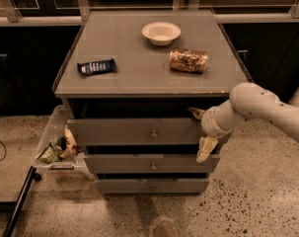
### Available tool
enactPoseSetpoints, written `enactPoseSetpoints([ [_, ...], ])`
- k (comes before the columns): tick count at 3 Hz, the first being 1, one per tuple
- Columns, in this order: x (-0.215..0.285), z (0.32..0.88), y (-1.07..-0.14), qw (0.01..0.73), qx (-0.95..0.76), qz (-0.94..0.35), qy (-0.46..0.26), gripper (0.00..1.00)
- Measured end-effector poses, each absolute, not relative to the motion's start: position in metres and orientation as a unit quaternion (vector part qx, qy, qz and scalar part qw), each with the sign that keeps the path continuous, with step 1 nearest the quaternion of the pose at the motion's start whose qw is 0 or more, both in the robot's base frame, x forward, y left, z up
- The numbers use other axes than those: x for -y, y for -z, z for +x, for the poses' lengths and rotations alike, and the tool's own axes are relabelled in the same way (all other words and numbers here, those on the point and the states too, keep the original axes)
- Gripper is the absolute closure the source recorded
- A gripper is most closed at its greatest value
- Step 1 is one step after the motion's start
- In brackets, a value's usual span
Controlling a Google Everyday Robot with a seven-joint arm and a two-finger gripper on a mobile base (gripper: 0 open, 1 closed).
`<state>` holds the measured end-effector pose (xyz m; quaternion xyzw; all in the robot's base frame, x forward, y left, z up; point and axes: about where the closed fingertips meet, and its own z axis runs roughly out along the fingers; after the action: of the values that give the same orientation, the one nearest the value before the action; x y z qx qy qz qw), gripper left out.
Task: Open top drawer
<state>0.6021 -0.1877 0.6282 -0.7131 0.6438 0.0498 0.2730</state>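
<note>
The top drawer (119, 131) is the widest grey front of the three, right under the cabinet top, with a small round brass knob (153, 132) at its centre. A dark gap shows above its panel. My gripper (201, 131) is at the drawer's right end, on a white arm that comes in from the right. Its fingers are spread, one fingertip (195, 112) at the panel's upper edge and the other (205, 151) hanging below its lower edge. It is well to the right of the knob.
Two narrower drawers (152, 165) sit below. On the cabinet top (134, 78) are a white bowl (161, 32), a brown-orange can on its side and a dark blue bar (96, 66). A clear bin (57, 147) of snacks stands left of the cabinet.
</note>
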Motion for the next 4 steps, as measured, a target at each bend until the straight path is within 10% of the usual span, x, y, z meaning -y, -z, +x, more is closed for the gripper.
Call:
enactPoseSetpoints([
  [1,0.1898,0.6066,-0.6184,0.265,-0.652,-0.708,-0.051,0.00],
  [4,0.1898,0.6079,-0.6279,0.265,-0.652,-0.708,-0.051,0.66],
])
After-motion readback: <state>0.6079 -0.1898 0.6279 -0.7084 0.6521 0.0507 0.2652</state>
